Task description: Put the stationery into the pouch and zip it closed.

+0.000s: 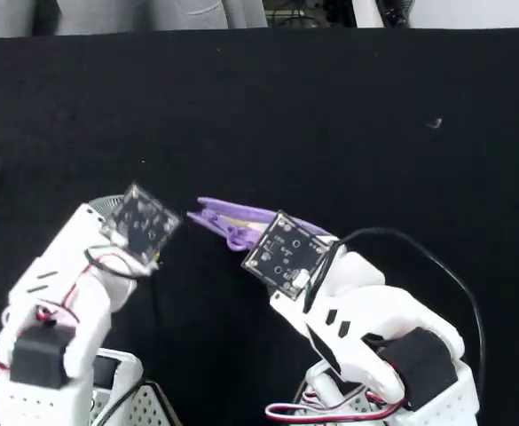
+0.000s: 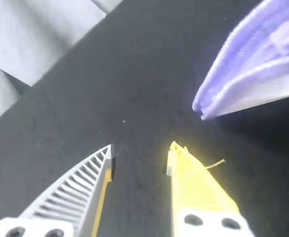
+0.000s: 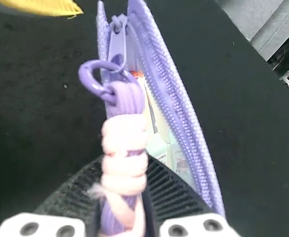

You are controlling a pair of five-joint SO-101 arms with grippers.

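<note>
Black cloth covers the table (image 1: pixel 374 106), and pale grey panels run along its far edge. Two white arms stand at the near side, one left and one right, with a purple pouch (image 1: pixel 228 216) between them in the middle of the table. The pouch stretches left to right, and its pointed left end faces the left arm. Whether it rests flat on the cloth or is raised a little cannot be told. The left claw (image 2: pixel 139 153) hangs just beside that left end, partly open with nothing in it. Only bare cloth shows between its white finger (image 2: pixel 80 187) and its yellow finger (image 2: pixel 193 187), and neither touches the pouch. The right claw (image 3: pixel 127 180) is at the near side of the pouch, closed on that side, its fingers under the pull cord (image 3: pixel 124 158), a thick purple and pink braid. The cord leads up to a purple ring (image 3: pixel 96 79), and the ring hangs from the slider (image 3: pixel 116 34) close to the left end of the pouch. From the slider toward the right claw the two rows of zip teeth stand apart, so the pouch is open along most of its length. Stationery (image 3: pixel 159 143) lies inside the gap as pale, flat pieces with a bit of orange, too tightly packed to tell apart.
</note>
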